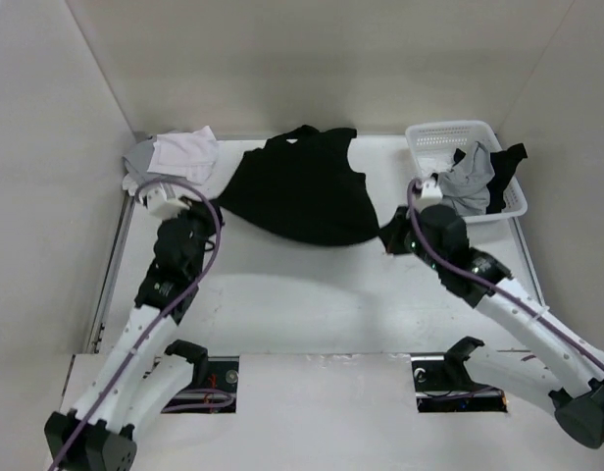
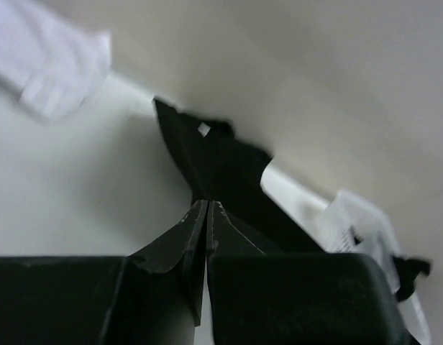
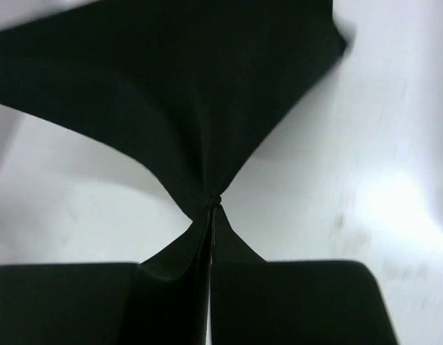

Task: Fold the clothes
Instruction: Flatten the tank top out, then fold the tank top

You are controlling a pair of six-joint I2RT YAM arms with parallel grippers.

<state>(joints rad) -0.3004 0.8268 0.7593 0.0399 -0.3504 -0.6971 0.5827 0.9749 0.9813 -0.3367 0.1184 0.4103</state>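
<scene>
I am clamping my left gripper (image 2: 208,203) shut on one corner of the black top (image 1: 302,191) — the fingers are pressing together with the cloth pinched at their tips. My right gripper (image 3: 214,201) is doing the same on the opposite corner, its jaws closing tight on a gathered point of fabric. The top is spreading between the two grips across the far middle of the table (image 1: 312,304), its straps pointing toward the back wall. A white top (image 1: 184,152) is lying at the far left corner. A grey top (image 1: 469,177) is sitting in the basket (image 1: 449,130) at the far right — a black piece is draping over its rim.
</scene>
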